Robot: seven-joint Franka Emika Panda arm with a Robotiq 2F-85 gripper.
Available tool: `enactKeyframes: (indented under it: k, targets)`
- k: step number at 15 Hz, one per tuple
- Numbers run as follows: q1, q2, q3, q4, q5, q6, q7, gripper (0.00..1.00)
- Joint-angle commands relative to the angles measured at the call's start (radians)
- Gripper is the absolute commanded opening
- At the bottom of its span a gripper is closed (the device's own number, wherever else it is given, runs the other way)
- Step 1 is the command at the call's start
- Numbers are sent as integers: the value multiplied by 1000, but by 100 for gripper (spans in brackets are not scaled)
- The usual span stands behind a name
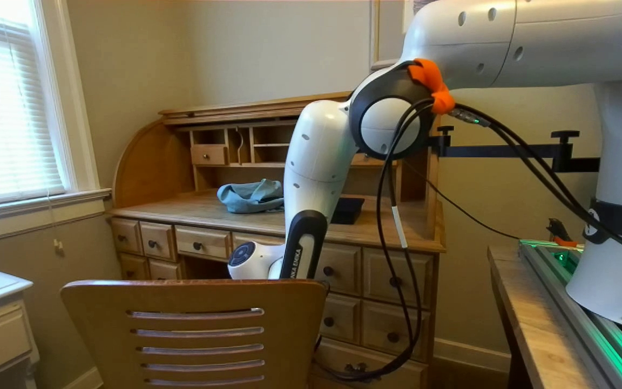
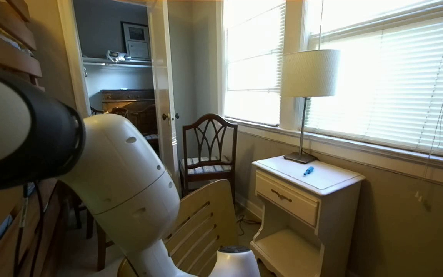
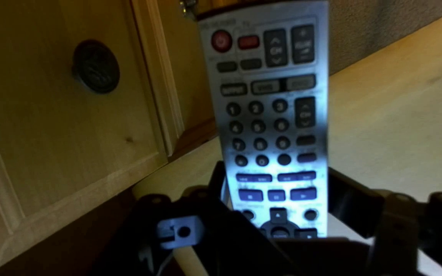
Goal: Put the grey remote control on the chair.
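End effector [image 3: 276, 188]: pinched the grey remote control [image 3: 272, 122] by its long edges; unseen in both exterior views.
Remote: stretched from the grip toward twelve o'clock in the wrist view, button side showing.
Pale board [image 3: 397, 130]: lay behind it, mostly toward three o'clock, probably the seat of the chair [image 1: 197, 340]; contact could not be told.
Drawer front [image 3: 60, 126]: sat at ten o'clock.
Chair back: stood at seven o'clock in an exterior view, the robot arm [image 1: 313, 162] beyond it.
Done: grasp and, apparently, the carry to the chair.
Left: lowering, release, withdrawal.
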Motion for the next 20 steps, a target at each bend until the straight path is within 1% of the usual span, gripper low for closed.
enactKeyframes:
  k: [1,2,4,7,9,10,11,12,13,14,16,18,19,20]
  targets:
    - [-15,0,20,3,-52,41,-14,35]
    - [-22,0,27,-2,-66,85,-34,35]
    - [-28,0,31,-2,-84,119,-43,35]
    - [-44,0,47,5,-92,124,-59,35]
    - [-51,0,53,8,-95,114,-62,47]
    - [-54,0,55,9,-97,111,-62,46]
    - [-57,0,57,11,-100,106,-63,54]
    - [-58,1,58,12,-102,102,-63,57]
    - [-62,1,61,13,-103,101,-66,67]
    - [-64,0,63,15,-103,99,-66,73]
    - [-67,0,64,17,-103,93,-71,92]
    - [-70,0,66,18,-103,91,-73,93]
    - [-72,0,67,19,-102,88,-75,88]
    - [-73,0,68,20,-102,86,-76,89]
